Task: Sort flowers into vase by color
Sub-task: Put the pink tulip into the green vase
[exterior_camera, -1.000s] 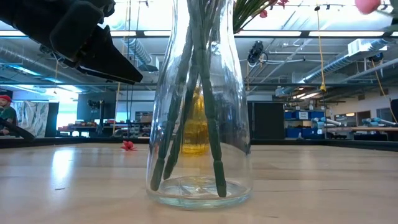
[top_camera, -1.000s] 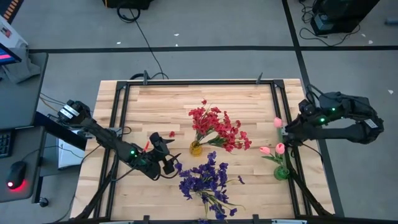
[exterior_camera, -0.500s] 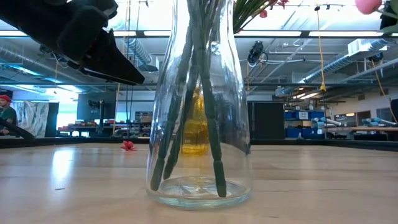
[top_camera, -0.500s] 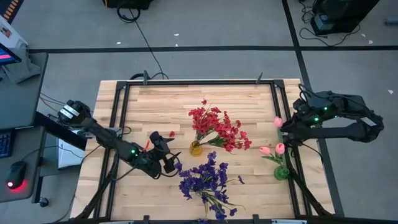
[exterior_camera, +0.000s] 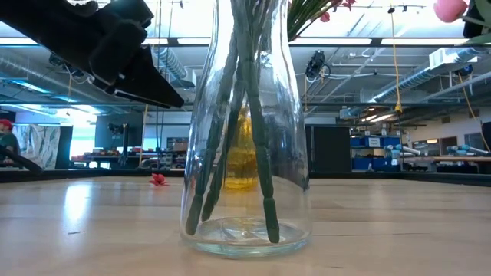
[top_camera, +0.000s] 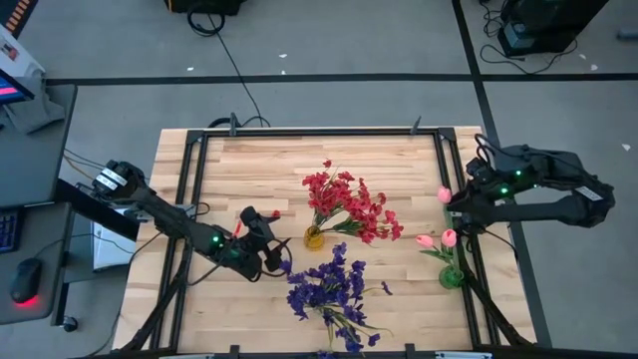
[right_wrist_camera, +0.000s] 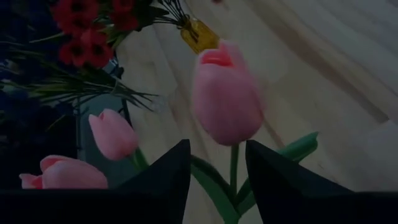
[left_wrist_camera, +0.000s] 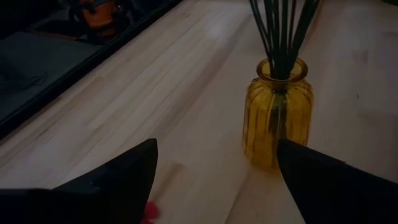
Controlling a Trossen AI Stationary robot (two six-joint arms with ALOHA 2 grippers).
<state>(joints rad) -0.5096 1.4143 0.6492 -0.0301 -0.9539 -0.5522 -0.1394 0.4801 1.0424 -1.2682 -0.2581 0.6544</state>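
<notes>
My right gripper [top_camera: 452, 205] is at the table's right edge, above the green vase [top_camera: 451, 277] that holds three pink tulips [top_camera: 437, 240]. It is part open around one pink tulip [right_wrist_camera: 225, 93], whose bud stands beyond the fingertips. Red flowers [top_camera: 347, 204] stand with their stems in the yellow vase [left_wrist_camera: 277, 112]. Purple flowers [top_camera: 327, 287] stand in the clear vase [exterior_camera: 245, 153], their stem ends on its bottom. My left gripper [top_camera: 274, 254] hangs open left of the yellow vase and touches nothing. My right gripper has the pink tulip's thin green stem [right_wrist_camera: 234, 167] between its two fingers, a short way below the bud. The fingers slant downward. The tulip still stands in the green vase, bud uppermost. The fingers do not yet grip the stem.
A loose red bloom [exterior_camera: 158, 179] lies on the wood left of the yellow vase. A black frame [top_camera: 189, 189] runs along the table's sides. Bare wood lies at the table's far side and its left part.
My right arm has edged a little toward the table's left with the pink tulip still standing in the green vase.
</notes>
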